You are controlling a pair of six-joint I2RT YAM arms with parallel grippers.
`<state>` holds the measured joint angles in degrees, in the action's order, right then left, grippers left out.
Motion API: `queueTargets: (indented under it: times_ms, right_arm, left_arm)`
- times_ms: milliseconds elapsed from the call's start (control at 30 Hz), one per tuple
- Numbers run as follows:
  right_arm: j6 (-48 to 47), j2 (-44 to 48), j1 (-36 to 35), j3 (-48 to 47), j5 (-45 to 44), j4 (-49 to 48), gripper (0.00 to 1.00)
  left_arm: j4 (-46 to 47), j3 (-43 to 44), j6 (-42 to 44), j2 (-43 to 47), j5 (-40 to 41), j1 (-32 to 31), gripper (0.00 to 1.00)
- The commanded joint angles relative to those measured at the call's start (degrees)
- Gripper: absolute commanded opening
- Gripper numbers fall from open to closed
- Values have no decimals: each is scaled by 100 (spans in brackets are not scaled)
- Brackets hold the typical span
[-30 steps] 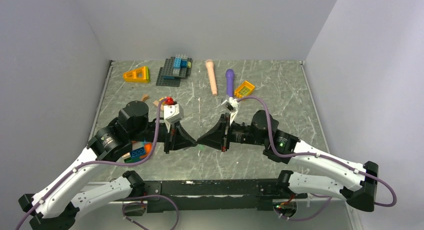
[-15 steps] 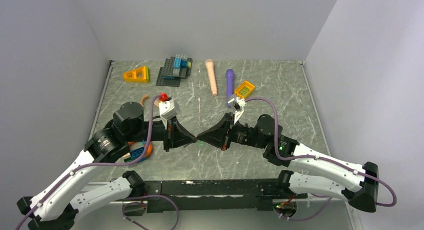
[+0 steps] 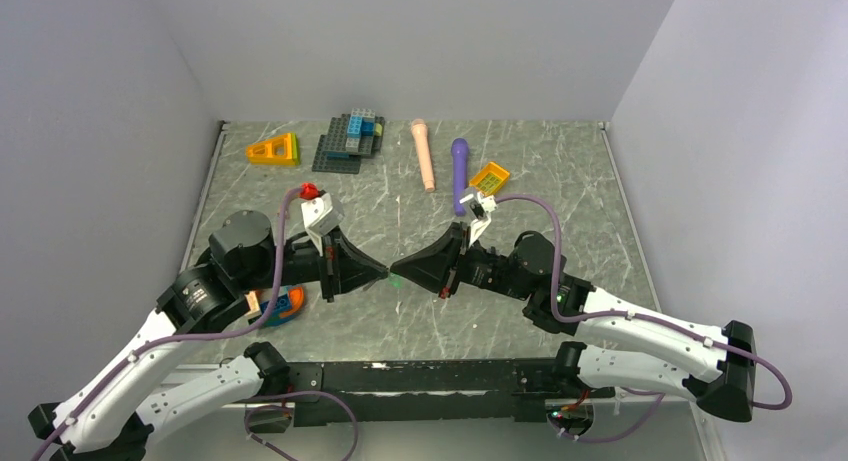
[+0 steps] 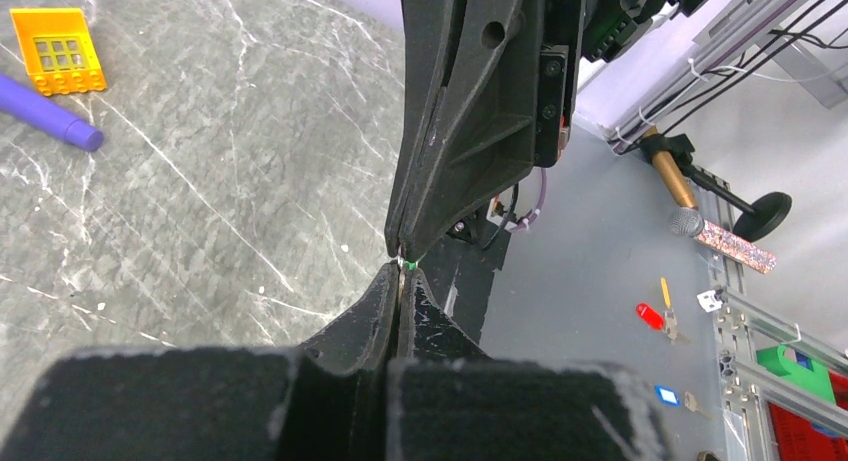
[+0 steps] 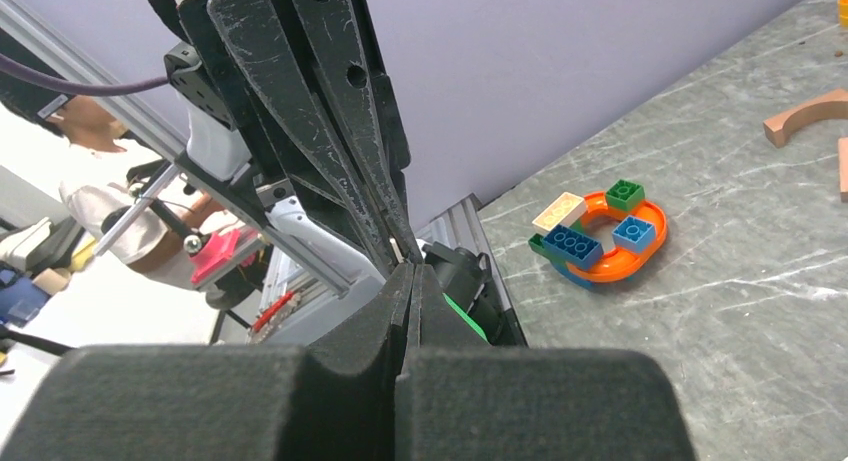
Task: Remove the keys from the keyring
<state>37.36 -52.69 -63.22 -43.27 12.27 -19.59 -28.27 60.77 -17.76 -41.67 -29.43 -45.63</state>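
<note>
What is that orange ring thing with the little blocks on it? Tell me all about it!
The orange ring looks like shiny plastic and lies flat on the grey marbled table, near its edge. Small bricks sit on top of it: green, cream and blue ones. Only the table seems to touch it. From above, the left arm hides part of it.

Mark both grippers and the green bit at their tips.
left gripper (image 3: 384,272), top view, shut fingertips.
right gripper (image 3: 402,271), top view, shut fingertips.
green bit (image 4: 409,265), left wrist view, speck where the tips meet.
</note>
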Motion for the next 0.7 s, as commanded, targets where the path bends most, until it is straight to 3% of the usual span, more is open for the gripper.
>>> queueTargets:
  times_ms: [0,667]
  right_arm:
    - [138,52,-107,115,14,-136,0]
    - [302,-4,-224,254,-150,-453,0]
  left_arm:
    - [554,287,-69,94,529,23,0]
    - [736,210,-350,257,1285,45,0]
